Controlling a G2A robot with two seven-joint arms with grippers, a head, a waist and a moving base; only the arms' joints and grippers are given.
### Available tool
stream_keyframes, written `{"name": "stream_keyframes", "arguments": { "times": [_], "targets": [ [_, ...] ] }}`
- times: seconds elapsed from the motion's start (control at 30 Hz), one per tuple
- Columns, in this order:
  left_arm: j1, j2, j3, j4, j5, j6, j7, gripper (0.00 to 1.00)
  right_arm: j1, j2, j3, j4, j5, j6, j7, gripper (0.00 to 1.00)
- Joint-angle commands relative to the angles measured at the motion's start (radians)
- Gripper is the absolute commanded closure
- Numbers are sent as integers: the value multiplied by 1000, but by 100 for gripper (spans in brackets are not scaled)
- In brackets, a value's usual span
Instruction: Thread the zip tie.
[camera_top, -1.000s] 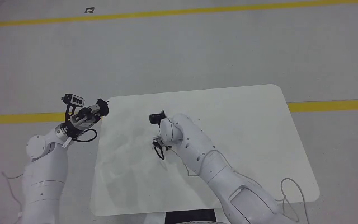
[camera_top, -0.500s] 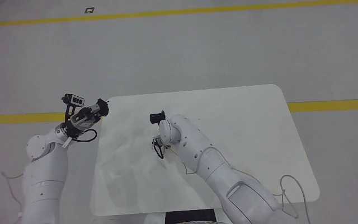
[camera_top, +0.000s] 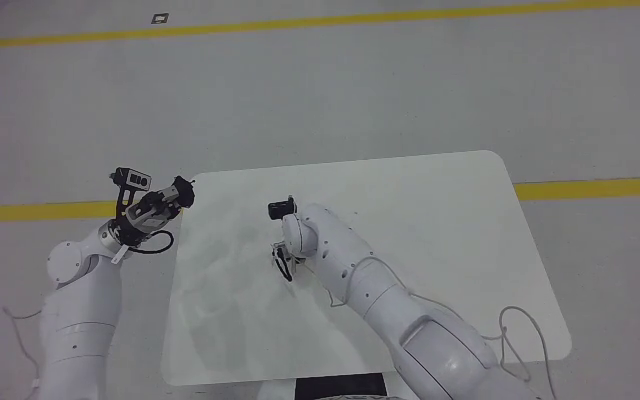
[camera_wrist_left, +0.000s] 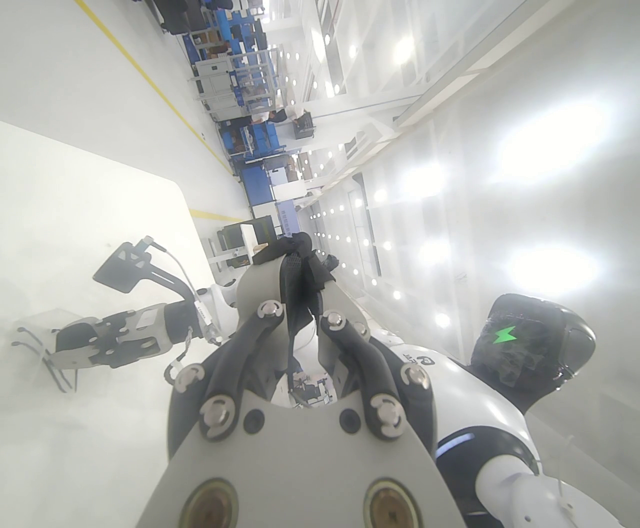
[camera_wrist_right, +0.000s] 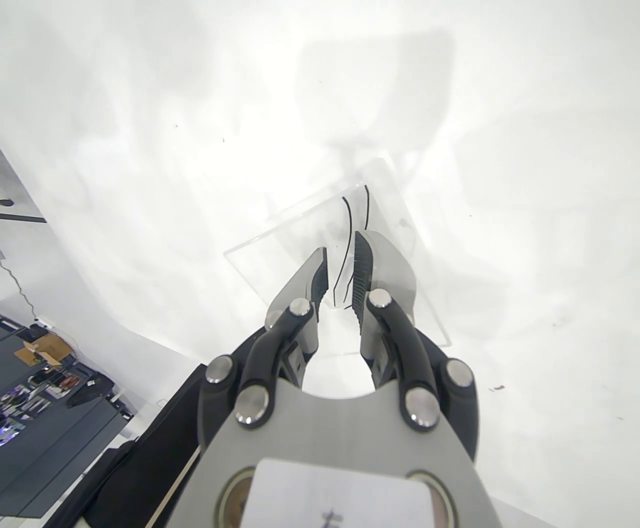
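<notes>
My right arm covers most of the right gripper in the top view. One zip tie strand disappears behind a finger; I can't trace its ends.

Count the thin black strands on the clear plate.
2 strands on the clear acrylic plate: one inside the open right end effector, one beside it, partly behind a finger; more may be hidden.

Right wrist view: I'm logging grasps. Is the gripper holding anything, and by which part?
Nothing is held. The right gripper is open, its fingers either side of a thin black zip tie on the clear tray.
</notes>
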Motion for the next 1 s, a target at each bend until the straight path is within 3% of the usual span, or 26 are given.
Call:
{"name": "stream_keyframes", "arguments": {
  "times": [0.0,0.97],
  "targets": [
    [0,0,0,0,0,0,0,100,4,-2,0,9,-1,0,-3,86],
    [0,0,0,0,0,0,0,100,40,-17,-41,86,31,0,-33,86]
  ]
}}
